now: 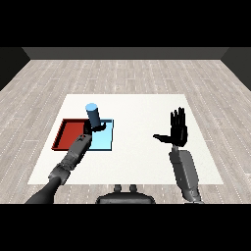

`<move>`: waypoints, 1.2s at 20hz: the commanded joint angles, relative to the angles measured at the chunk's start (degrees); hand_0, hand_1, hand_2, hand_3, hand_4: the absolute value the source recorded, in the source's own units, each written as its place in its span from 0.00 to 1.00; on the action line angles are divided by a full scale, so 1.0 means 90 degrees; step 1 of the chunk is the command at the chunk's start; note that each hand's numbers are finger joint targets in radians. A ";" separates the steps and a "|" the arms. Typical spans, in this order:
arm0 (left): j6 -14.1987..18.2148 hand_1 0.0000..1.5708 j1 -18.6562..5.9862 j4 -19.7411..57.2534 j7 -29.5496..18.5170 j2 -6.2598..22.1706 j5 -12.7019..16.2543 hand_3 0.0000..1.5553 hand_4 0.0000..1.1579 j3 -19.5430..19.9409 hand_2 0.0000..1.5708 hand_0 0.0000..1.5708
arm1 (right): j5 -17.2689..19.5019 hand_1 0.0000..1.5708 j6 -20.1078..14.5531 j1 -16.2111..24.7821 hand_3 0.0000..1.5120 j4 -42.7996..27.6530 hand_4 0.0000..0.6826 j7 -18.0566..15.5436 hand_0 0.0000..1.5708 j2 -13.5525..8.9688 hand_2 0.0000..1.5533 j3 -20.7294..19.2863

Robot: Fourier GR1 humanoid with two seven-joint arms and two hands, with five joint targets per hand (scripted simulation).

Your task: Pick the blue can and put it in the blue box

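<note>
Room: grey wood-plank floor [147, 73] with a dark wall behind.
Worktop: white worktop [142, 157] fills the middle of the head view.
Red tray [68, 133]: lies at the worktop's left, touching the light blue tray along one side.
Light blue tray [104, 142]: just right of the red one, partly hidden by the left forearm.
Blue can [92, 114]: upright with a slight tilt, above the far edge of the light blue tray; its lower end is hidden behind the fingers.
Left robot hand [93, 128]: curled round the lower part of the blue can, over the light blue tray.
Right robot hand [178, 131]: well apart on the right, raised with fingers pointing up, straight and close together, thumb out to the side, holding nothing.
</note>
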 commanded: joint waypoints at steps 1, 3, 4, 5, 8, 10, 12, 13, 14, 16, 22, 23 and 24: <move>-0.0262 1.00 -0.0191 0.1035 0.0322 0.0120 -0.0109 0.89 0.86 0.0100 0.97 1.00 | -0.0047 0.00 0.0091 -0.0139 0.00 0.0272 0.00 -0.0001 0.00 -0.0001 0.00 -0.0092; 0.0181 0.99 -0.0365 0.1524 0.0359 -0.0190 -0.0163 0.73 0.80 0.0158 0.91 0.99 | -0.0010 0.00 0.0109 -0.0133 0.00 0.0400 0.00 -0.0094 0.00 -0.0062 0.00 -0.0180; 0.0050 0.96 0.0143 0.1614 0.0044 -0.0021 -0.0282 0.76 0.78 0.0031 0.89 0.96 | 0.0105 0.00 -0.0186 -0.0453 0.00 0.0442 0.00 0.0210 0.00 0.0021 0.00 -0.0049; 0.0236 0.86 -0.0147 0.1868 0.0538 -0.0205 -0.0418 0.76 0.81 -0.0098 0.81 0.86 | -0.0177 0.00 0.0255 0.0044 0.00 0.0189 0.00 0.0129 0.00 -0.0123 0.00 -0.0157; -0.0103 0.61 0.0024 0.2217 0.0693 -0.0418 -0.0450 0.52 0.80 -0.0118 0.55 0.61 | 0.0044 0.00 0.0015 -0.0022 0.00 0.0358 0.00 -0.0177 0.00 0.0113 0.00 -0.0109; -0.0296 0.56 -0.0086 0.2286 0.0608 -0.0337 -0.0459 0.27 0.81 -0.0064 0.48 0.56 | -0.0143 0.00 0.0153 -0.0041 0.00 0.0070 0.00 0.0057 0.00 0.0011 0.00 -0.0153; -0.0396 0.74 -0.0093 0.2311 0.0924 -0.0327 -0.0251 0.35 0.67 0.0183 0.69 0.74 | -0.0283 0.00 0.0517 -0.0117 0.00 0.0556 0.00 -0.0121 0.00 -0.0146 0.00 -0.0382; -0.0790 0.86 0.0096 0.2305 0.0715 -0.0209 -0.0266 0.26 0.52 0.0175 0.79 0.86 | -0.0009 0.00 0.0158 -0.0117 0.00 0.0338 0.00 -0.0149 0.00 0.0092 0.00 -0.0132; -0.0500 0.63 -0.0056 0.2417 0.0733 -0.0379 -0.0471 0.00 0.45 -0.0001 0.60 0.63 | -0.0022 0.00 0.0291 -0.0033 0.00 0.0336 0.00 -0.0173 0.00 0.0021 0.00 -0.0136; -0.0652 0.00 0.0047 0.2376 0.0608 -0.0251 -0.0514 0.18 0.58 0.0013 0.15 0.00 | -0.0117 0.00 0.0637 0.0044 0.00 0.0679 0.00 -0.0501 0.00 0.0048 0.00 -0.0228; 0.0911 0.00 -0.0167 0.2198 0.0358 -0.0370 -0.0637 0.00 0.00 -0.0005 0.00 0.00 | -0.0019 0.00 0.0370 0.0097 0.00 0.0214 0.00 -0.0292 0.00 0.0228 0.00 -0.0037; 0.0714 0.00 -0.0045 0.2150 0.0168 -0.0198 -0.0587 0.00 0.00 0.0070 0.00 0.00 | -0.0136 0.00 0.0554 0.0127 0.00 0.0473 0.00 -0.0582 0.00 0.0330 0.00 -0.0137; 0.0674 0.00 -0.0227 0.2099 0.0212 -0.0173 -0.0515 0.00 0.00 0.0165 0.00 0.00 | -0.0157 0.00 0.0465 -0.0004 0.00 0.0080 0.00 -0.0141 0.00 0.0164 0.00 -0.0091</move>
